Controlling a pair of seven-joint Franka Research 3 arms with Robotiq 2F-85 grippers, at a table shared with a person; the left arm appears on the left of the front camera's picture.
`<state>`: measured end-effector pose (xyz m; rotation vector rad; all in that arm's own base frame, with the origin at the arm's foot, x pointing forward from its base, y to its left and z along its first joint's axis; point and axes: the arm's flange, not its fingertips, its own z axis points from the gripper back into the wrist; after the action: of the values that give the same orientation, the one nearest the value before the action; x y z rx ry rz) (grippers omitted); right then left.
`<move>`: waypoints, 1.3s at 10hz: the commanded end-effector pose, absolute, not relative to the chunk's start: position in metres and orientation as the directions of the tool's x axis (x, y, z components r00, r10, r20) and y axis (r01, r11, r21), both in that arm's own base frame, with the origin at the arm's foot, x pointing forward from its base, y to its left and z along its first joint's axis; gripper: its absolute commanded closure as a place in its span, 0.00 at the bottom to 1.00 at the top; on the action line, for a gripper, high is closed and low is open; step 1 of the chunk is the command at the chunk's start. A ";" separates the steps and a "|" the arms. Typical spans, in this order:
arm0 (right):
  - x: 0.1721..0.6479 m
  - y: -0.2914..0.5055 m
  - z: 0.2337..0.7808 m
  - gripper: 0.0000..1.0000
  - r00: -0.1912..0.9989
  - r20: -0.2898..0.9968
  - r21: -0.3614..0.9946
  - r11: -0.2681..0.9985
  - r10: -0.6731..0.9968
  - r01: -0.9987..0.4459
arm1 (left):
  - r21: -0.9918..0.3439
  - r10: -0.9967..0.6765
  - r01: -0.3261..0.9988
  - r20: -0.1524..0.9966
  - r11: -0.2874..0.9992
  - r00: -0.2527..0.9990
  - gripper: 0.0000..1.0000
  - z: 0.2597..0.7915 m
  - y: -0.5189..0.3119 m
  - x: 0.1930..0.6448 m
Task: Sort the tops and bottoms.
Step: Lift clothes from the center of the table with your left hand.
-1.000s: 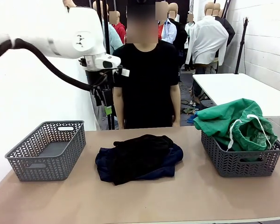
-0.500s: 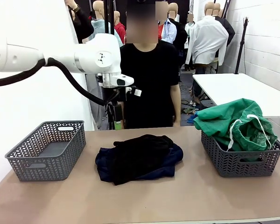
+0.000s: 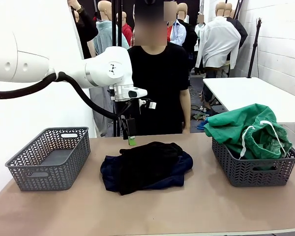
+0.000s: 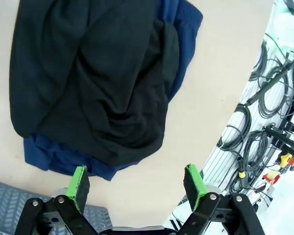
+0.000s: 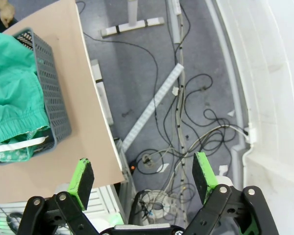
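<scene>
A black garment [image 3: 146,164] lies crumpled on a navy one [image 3: 179,174] at the table's middle. The wrist view looks down on the same black cloth [image 4: 88,73] and navy cloth [image 4: 182,29]. My left gripper [image 3: 129,138] hangs open just above the pile's far edge, and its green pads [image 4: 79,181] stand wide apart with nothing between them. The green bottoms [image 3: 250,129] with a white drawstring are heaped in the right basket [image 3: 255,173], and they show again as green cloth [image 5: 12,100]. My right gripper [image 5: 143,174] is open, off the table's right end over the floor.
An empty grey lattice basket [image 3: 49,158] stands at the table's left. A person in a black shirt [image 3: 157,83] stands at the far side behind the pile. Cables cover the floor [image 5: 186,98] beyond the table's right edge. Bare tabletop [image 3: 196,211] lies in front.
My left arm has swung right and lowered, bringing its gripper from higher up near the pile's left end to just over the pile's far edge. The garments and baskets have not moved.
</scene>
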<state>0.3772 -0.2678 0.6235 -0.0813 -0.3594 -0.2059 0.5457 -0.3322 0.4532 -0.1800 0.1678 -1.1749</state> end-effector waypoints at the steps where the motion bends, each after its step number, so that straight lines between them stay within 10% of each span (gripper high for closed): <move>1: 0.375 -0.267 0.621 0.00 0.921 0.349 -0.054 0.977 -0.175 0.206 | -0.216 -0.925 0.902 -0.019 0.374 0.379 0.00 0.452 -0.334 0.549; 13: 0.375 -0.267 0.621 0.00 0.921 0.349 -0.054 0.977 -0.175 0.206 | -0.045 -0.952 0.961 0.129 0.273 0.277 0.00 0.369 -0.372 0.578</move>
<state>0.3771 -0.2680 0.6235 -0.0816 -0.3593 -0.2064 0.5763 -0.3743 0.3743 -0.1201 -0.0626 -1.2796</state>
